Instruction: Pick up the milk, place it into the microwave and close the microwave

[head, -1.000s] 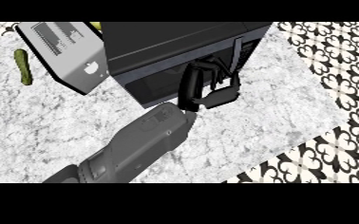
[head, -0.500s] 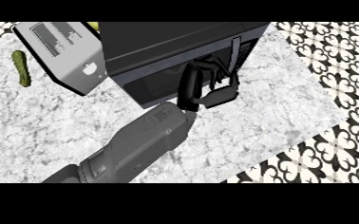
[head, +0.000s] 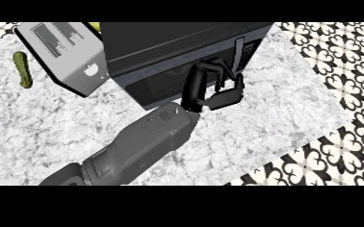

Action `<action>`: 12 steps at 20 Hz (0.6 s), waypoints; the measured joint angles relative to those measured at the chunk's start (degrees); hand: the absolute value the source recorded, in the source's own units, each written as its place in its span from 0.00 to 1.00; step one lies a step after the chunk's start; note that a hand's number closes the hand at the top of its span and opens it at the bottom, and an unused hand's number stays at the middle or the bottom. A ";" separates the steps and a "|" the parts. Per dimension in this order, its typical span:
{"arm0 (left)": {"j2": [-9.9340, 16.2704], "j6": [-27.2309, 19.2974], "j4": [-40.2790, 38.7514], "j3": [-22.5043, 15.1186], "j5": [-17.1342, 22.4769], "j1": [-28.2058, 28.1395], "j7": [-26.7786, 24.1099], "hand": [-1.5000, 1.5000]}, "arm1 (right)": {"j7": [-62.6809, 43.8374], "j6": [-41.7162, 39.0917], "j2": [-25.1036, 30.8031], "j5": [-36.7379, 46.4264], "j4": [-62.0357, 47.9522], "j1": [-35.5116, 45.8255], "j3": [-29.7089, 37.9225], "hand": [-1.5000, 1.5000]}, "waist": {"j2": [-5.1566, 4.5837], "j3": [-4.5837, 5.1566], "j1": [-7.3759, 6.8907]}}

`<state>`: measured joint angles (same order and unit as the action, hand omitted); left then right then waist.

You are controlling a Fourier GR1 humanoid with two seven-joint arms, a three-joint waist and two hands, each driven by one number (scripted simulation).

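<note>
Marble counter [head: 284, 106], microwave [head: 171, 48], robot hand [head: 213, 89]

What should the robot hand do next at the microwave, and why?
Probably give the door one more small push, then pull back. The robot hand is at the front of the black microwave, fingers curled by the door handle. No milk carton shows on the counter, so it may be inside; whether the door is latched is unclear.
</note>
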<state>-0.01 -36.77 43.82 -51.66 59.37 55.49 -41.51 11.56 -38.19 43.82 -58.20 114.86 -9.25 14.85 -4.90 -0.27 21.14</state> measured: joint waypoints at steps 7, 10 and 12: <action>-0.06 -1.45 -1.14 -2.80 0.78 1.77 2.32 1.00 | -0.25 -1.92 1.17 -2.62 0.14 0.10 -0.27 0.00 | 0.23 -0.02 -0.73; -0.08 -1.68 -1.35 -4.02 1.45 2.36 3.20 1.00 | -0.35 -2.21 1.77 -3.36 0.13 0.02 0.32 0.00 | 0.35 0.04 -1.28; -0.11 -2.01 -1.40 -4.67 1.98 2.45 3.57 1.00 | -0.45 -2.32 2.14 -3.55 0.35 -0.28 0.91 0.00 | 0.56 0.10 -1.69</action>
<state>-0.12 -38.78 42.42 -56.32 61.36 57.94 -37.94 11.11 -40.51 45.96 -61.75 115.21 -9.53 15.76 -4.35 -0.17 19.45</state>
